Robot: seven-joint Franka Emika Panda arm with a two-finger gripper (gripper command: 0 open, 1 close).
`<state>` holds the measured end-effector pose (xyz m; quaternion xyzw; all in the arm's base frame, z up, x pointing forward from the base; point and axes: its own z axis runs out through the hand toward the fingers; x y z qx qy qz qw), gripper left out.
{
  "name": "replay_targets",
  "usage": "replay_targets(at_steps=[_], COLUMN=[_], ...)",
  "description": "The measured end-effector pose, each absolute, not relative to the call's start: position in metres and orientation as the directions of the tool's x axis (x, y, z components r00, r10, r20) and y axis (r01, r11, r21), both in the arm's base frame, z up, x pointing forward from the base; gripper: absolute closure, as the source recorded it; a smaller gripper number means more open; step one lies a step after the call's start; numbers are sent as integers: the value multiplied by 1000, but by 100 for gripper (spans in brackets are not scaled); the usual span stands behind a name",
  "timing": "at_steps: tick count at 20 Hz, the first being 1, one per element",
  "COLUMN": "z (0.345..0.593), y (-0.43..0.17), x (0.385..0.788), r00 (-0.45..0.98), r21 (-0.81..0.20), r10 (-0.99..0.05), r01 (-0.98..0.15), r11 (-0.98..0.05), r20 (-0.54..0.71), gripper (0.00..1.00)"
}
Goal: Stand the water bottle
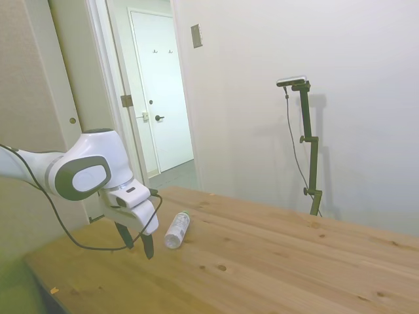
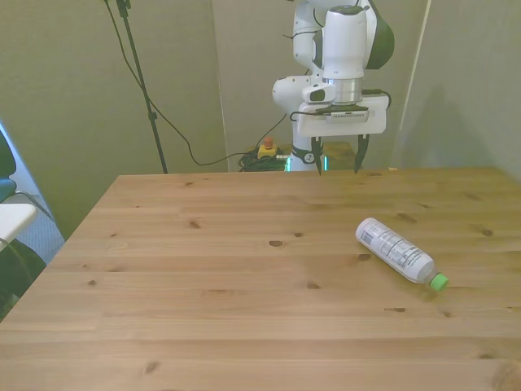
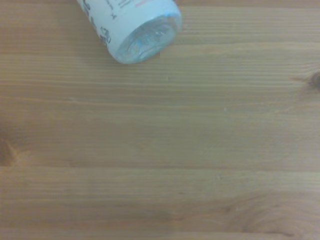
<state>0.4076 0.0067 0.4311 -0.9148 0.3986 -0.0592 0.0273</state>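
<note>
Nearest the front camera, the water bottle (image 2: 399, 253) lay flat on the tabletop (image 2: 244, 285) (green cap camera-ward), its long axis angled away from the spread, empty pincer (image 2: 336, 162) hanging beyond its base.

the water bottle (image 2: 396, 250) carries a white label with dark print, too small and blurred to read.

Plain pale wall (image 1: 275, 59), white door (image 1: 160, 98) beyond — wooden table (image 1: 262, 261)
</note>
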Motion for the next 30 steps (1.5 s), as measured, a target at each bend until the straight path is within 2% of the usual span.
replay_targets(at_steps=[3, 7, 12, 15, 23, 30], z=[431, 449, 478, 486, 485, 478], y=[8, 18, 36, 40, 57, 91], x=[408, 426, 471, 510, 611, 664], r00=[678, 694, 714, 705, 670, 688], r21=[-92, -99, -84, -70, -71, -60], r10=[-731, -713, -683, -681, -682, -659], r01=[-725, -706, -679, -683, -696, -677], r11=[-683, -701, -729, -727, -715, -734], r20=[82, 97, 153, 196, 294, 303], gripper=[0, 0, 0, 0, 0, 0])
